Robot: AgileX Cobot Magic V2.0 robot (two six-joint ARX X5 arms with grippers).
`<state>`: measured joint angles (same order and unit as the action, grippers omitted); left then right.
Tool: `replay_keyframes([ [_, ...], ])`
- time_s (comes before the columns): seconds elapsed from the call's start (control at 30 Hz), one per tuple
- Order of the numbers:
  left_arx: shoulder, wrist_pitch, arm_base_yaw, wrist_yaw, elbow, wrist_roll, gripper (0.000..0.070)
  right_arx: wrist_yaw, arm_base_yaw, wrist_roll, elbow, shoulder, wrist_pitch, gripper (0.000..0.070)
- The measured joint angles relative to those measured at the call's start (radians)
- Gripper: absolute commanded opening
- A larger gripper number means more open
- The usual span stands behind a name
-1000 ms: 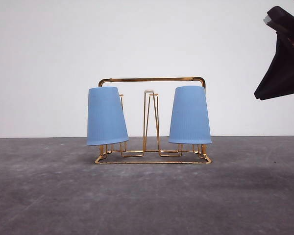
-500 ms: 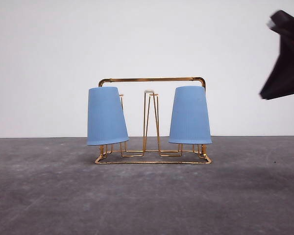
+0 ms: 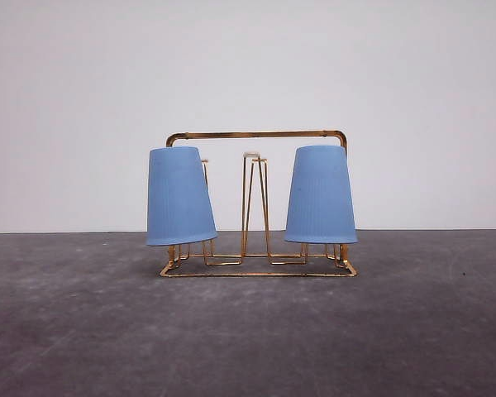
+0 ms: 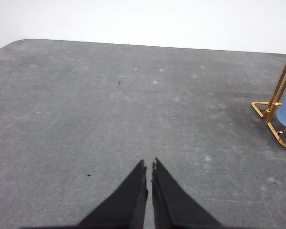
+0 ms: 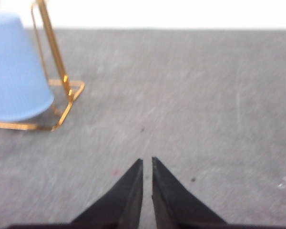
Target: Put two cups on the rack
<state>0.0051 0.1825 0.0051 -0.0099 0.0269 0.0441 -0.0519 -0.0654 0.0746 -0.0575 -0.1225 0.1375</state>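
Grey desk (image 3: 83, 331) carries the rack (image 3: 256, 134), long axis running left-right, with 2 cups (image 3: 179, 197) (image 3: 320, 195) inverted upright on its end pegs. Left gripper (image 4: 148, 165) and right gripper (image 5: 147, 162) hover over bare desk, fingers nearly together, holding nothing.

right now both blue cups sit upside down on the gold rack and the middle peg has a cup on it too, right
Not quite. The front view shows the left cup and right cup upside down on the gold rack, but the middle peg is bare, its white tip exposed. Only two cups are on the rack.
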Motion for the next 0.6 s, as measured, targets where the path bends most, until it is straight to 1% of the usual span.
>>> replay_keyframes([
  [0.1,0.0,0.0,0.0,0.0,0.0,0.0,0.0,0.001,0.022,0.0,0.038,0.077,0.009,0.003],
  [0.2,0.0,0.0,0.0,0.0,0.0,0.0,0.0,0.024,0.03,0.0,0.042,0.116,0.034,0.003],
  [0.6,0.0,0.0,0.0,0.0,0.0,0.0,0.0,0.03,0.038,0.0,0.042,0.119,0.031,0.003],
])
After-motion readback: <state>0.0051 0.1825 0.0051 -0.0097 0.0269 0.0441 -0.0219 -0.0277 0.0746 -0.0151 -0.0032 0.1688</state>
